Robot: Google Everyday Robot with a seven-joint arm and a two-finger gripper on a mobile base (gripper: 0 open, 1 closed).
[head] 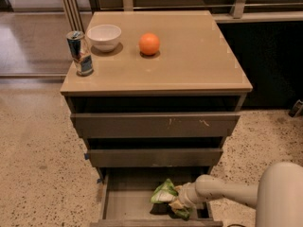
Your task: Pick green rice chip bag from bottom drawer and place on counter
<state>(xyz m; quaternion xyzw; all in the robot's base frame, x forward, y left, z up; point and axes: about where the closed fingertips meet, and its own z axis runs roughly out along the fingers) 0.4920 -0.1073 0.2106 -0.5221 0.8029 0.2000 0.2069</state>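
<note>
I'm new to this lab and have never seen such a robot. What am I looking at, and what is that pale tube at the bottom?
That pale tube is the robot's single arm, ending in a gripper. One camera looks down at a grey cabinet from the front. The gripper is down in the open bottom drawer, against the green rice chip bag; whether it grips the bag I cannot tell. On the counter stand a can, a white bowl and an orange.
</note>
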